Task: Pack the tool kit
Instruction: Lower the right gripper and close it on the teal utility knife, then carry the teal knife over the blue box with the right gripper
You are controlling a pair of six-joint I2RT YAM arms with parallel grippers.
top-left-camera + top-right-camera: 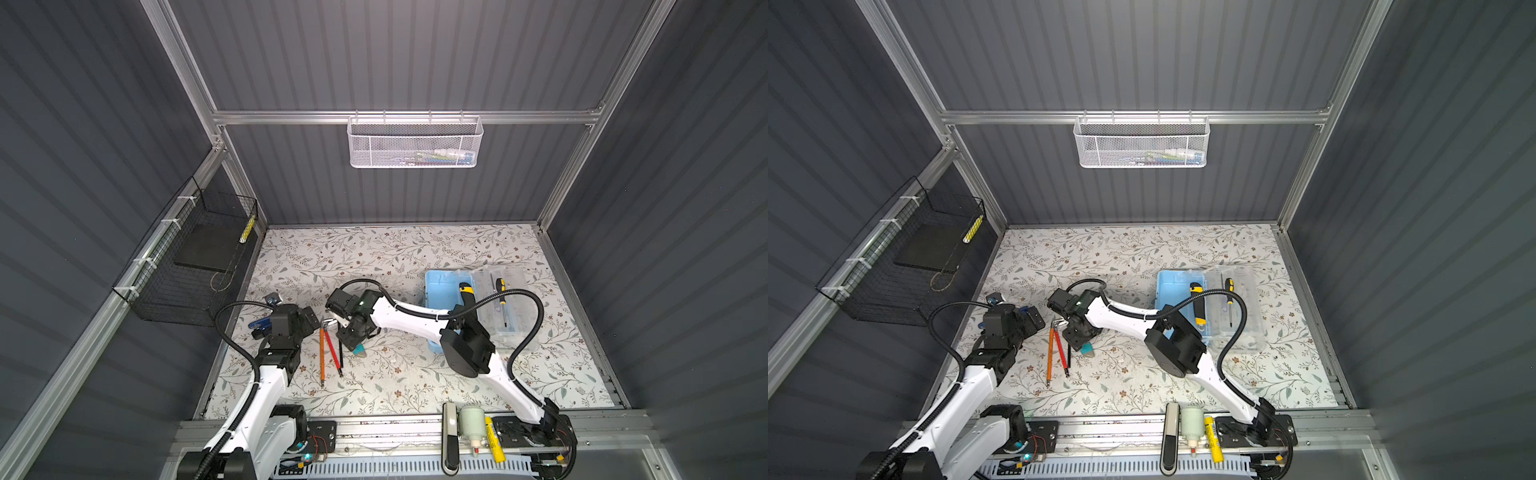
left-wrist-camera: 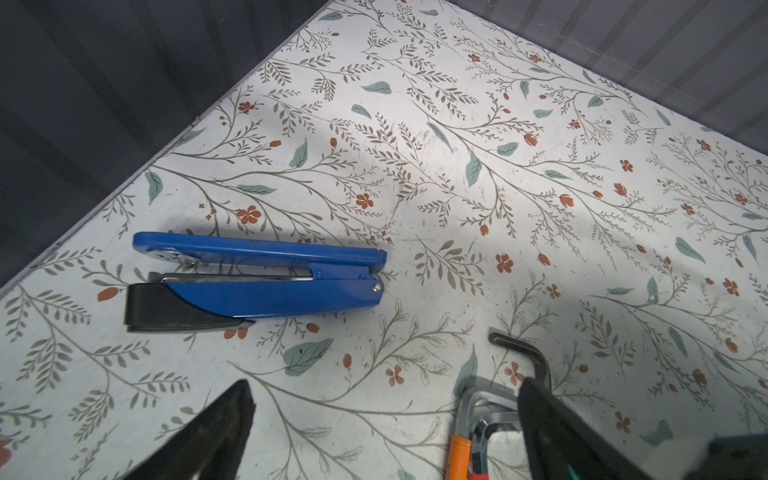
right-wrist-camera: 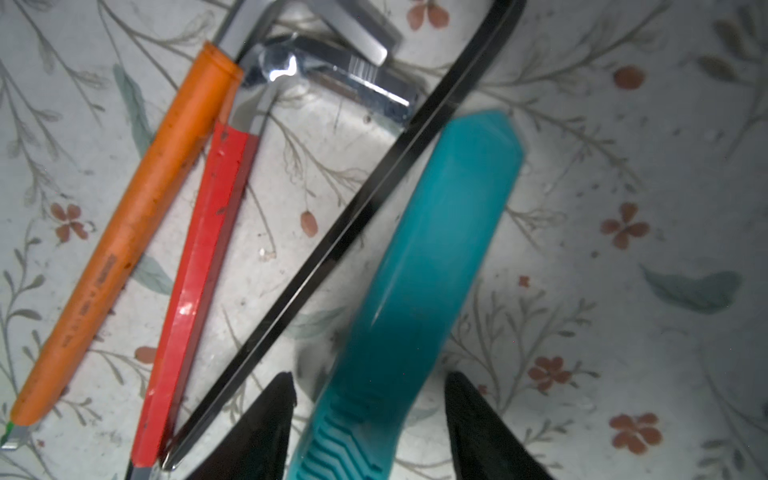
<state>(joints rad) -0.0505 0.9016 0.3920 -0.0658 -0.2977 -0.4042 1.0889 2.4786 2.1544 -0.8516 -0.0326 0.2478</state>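
- counter (image 1: 415, 257): flat sheet with a matte floral print, filling the lower middle of both top views.
- tool kit (image 1: 440, 286): sitting open, right of centre in both top views. It is a light-blue plastic tray with its clear lid (image 1: 513, 316) folded out to the right. A yellow-and-black utility knife is lying in the tray and a thin screwdriver (image 1: 502, 301) on the lid.
- right hand (image 3: 370, 376): sitting at centre frame in the top views, partly open. Its fingers are straddling the teal tool (image 3: 436, 232) near the ribbed end with gaps on both sides, so it is not gripping yet.
- step, my read: picking up the teal tool for the kit. The next move is calling for a square close across the handle, a lift clear of the black hex key (image 3: 332, 245) just beside it, then a carry right to the tray.
- left hand (image 2: 385, 382): hanging wide open and holding nothing. One finger is overlapping the keys' bent ends in the left wrist view.
- stapler (image 2: 257, 286): blue painted metal with a black nose, appearing to lie on its side at left of centre in that view.
- teal tool: smooth moulded plastic, long and tapered, with chevron ribs at the grip.
- orange-sleeved key (image 3: 137, 232) and red key (image 3: 203, 270): L-shaped, with glossy steel bends.
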